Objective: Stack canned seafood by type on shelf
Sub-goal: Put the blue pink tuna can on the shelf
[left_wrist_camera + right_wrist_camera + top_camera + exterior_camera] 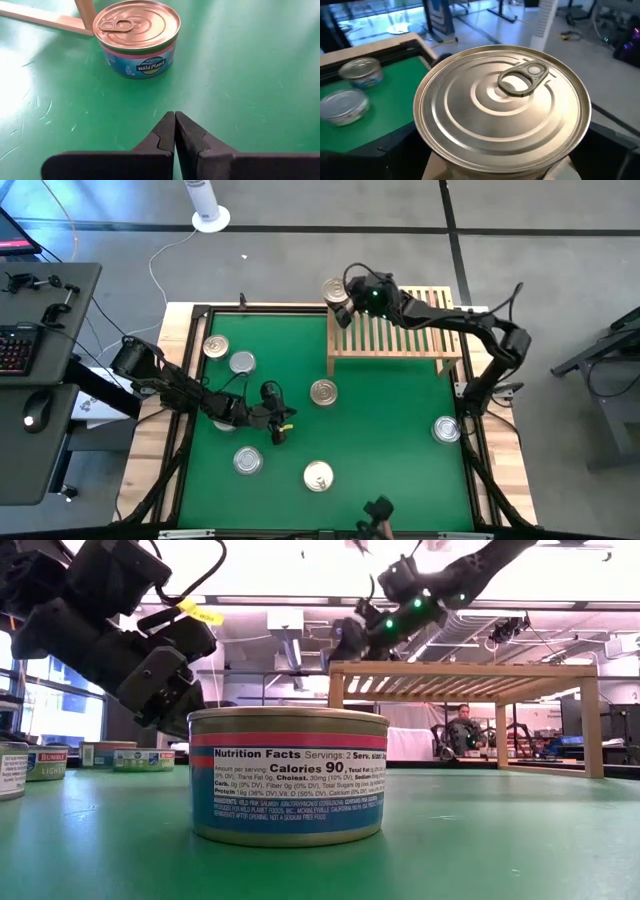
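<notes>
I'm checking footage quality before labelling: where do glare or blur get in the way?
Low view: bright windows and ceiling wash out the background, and the near round metal tin with the pink-banded label is sharp while the far tins blur. Left wrist view: the gold-lidded tin is clear, with pale glare on the green mat.

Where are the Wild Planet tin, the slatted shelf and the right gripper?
Wild Planet tin [137, 30]: left wrist view, lid centre.
Slatted shelf [400, 335]: high view, slats.
Right gripper [342, 300]: high view, between fingertips, around a tin.
</notes>
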Available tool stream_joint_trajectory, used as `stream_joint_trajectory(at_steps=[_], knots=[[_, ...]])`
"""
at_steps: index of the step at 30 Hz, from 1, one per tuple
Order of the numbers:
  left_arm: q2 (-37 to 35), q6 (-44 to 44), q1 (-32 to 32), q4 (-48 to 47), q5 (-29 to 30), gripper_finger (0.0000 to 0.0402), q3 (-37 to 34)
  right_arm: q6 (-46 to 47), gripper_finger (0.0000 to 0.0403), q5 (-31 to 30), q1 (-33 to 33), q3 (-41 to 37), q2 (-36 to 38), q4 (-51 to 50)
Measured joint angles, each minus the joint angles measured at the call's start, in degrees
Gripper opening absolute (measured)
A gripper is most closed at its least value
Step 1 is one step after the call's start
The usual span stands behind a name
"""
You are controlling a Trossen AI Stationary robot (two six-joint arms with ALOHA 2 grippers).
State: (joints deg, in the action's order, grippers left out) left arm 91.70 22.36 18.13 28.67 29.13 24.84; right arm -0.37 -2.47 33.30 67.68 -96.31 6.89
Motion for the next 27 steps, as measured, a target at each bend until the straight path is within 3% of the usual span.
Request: stream_joint_trajectory(at_steps=[20,27], knots=[[0.0,-0.01,0.0,-0.06,0.02,0.0,-0.02,1.98,0.0397,-0.01,1.94,0.04,-2.03,-2.65],[0.0,-0.01,0.0,-0.07,0.04,0.0,-0.04,1.78,0.0399,2.6,2.09,0.13,-1.92,-4.26]])
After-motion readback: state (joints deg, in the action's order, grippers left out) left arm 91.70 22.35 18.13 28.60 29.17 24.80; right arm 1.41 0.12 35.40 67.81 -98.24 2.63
